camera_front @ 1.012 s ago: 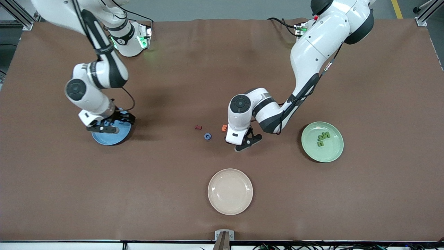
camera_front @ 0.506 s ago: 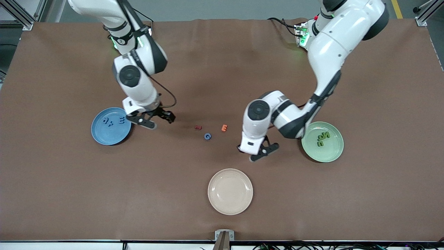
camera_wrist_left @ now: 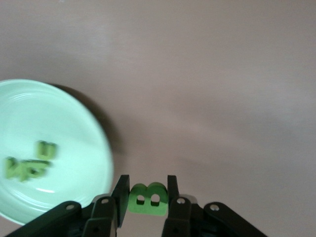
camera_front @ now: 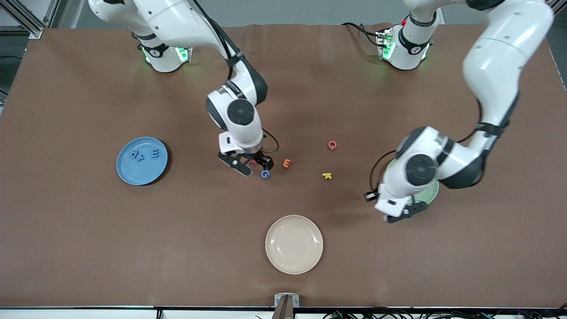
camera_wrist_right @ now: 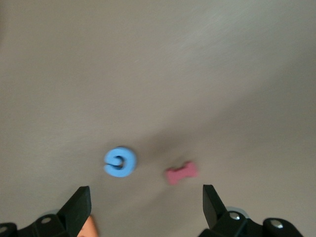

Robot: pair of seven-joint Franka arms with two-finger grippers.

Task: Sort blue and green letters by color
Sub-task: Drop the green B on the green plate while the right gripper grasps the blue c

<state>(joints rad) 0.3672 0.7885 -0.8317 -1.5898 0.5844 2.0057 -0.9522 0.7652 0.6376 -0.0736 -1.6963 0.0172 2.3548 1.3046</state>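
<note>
Right gripper [camera_front: 246, 165], centre of the front view, hangs wide open over the blue G [camera_front: 265, 174], with a red letter [camera_wrist_right: 181, 173] just beside it. Left gripper [camera_front: 404, 212], lower right, pinches the green B [camera_wrist_left: 147, 198] at the green plate's [camera_wrist_left: 94, 133] rim. Three blue letters [camera_front: 143, 154] lie on the blue plate [camera_front: 126, 170], centre left; an orange E [camera_front: 286, 163], yellow K [camera_front: 327, 176] and pink letter [camera_front: 332, 145] lie loose on the table [camera_front: 88, 230].

Risk: the wide jaws could catch the red letter along with the G; released now, B may land off the plate.

Only the left wrist view shows B gripped and the green letters [camera_wrist_left: 29, 163] on the plate, which the arm hides from the front.
</note>
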